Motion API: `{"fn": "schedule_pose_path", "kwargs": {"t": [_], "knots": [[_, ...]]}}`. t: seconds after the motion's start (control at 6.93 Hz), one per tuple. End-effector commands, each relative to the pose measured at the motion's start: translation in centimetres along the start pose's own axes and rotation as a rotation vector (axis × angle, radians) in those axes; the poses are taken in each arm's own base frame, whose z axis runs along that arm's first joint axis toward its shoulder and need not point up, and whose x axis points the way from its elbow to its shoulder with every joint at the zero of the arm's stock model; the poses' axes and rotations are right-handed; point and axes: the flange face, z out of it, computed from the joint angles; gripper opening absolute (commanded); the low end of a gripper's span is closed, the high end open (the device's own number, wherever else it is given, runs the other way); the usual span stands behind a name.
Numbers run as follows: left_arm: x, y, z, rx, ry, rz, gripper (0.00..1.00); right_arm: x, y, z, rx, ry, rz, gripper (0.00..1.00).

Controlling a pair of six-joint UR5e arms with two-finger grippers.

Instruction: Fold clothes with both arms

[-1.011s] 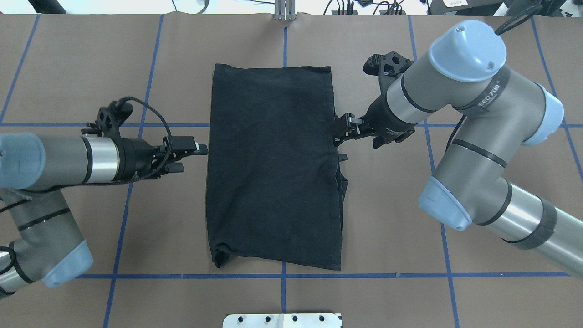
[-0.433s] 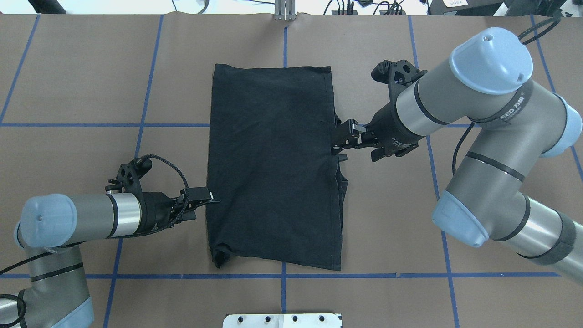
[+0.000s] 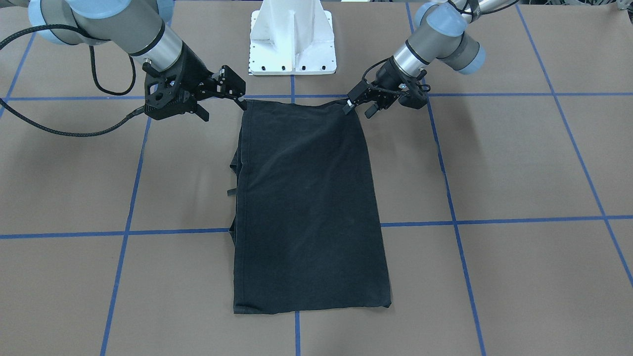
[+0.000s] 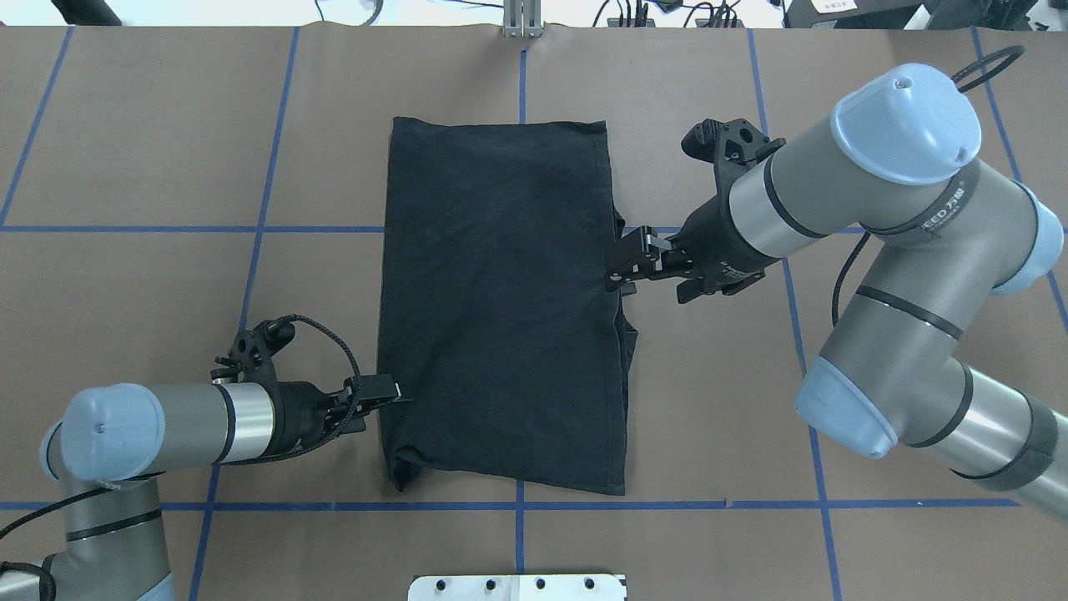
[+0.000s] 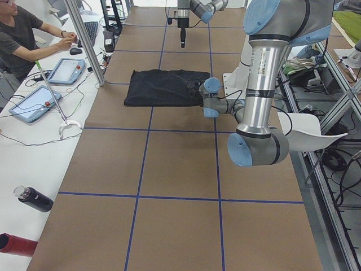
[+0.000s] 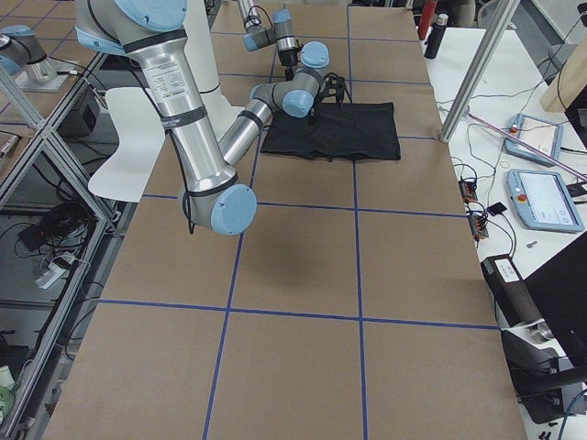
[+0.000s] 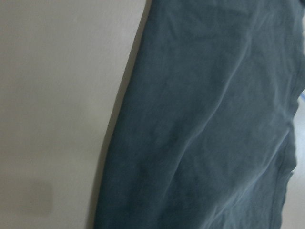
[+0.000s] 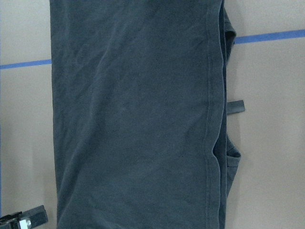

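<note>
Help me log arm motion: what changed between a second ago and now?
The left gripper travelled along the left edge of the black T-shirt toward the robot, from mid-edge to near the robot-side corner, and its tip now overlaps the cloth's edge. The right gripper hardly moved at the right edge. The T-shirt lies as before, and no grasp or release is visible.

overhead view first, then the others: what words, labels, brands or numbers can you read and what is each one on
"EED", then characters too blurred to read: black band round the silver-grey right arm, overhead view.
Printed sticker on the upright tube of the silver-grey left arm, exterior left view: too small to read.
Second printed sticker on the right arm's tube, exterior right view: too small to read.
Black short-sleeved T-shirt: no print or logo showing.
</note>
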Motion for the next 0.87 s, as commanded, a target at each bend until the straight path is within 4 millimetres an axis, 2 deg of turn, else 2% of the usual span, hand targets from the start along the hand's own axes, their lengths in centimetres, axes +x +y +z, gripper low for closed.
{"fn": "schedule_pose_path", "kwargs": {"t": [0.0,0.43,0.72], "knots": [[-0.2,1.4,0.6,-0.024,-0.012,0.004,0.99,0.0,0.0,0.0,-0.005,-0.003,0.000,1.00],[-0.5,3.0,1.1,-0.053,-0.018,0.009,0.98,-0.1,0.2,-0.1,-0.007,-0.006,0.037,1.00],[0.3,3.5,1.4,-0.061,-0.013,0.010,0.94,-0.2,0.1,-0.2,-0.005,-0.008,0.038,1.00]]}}
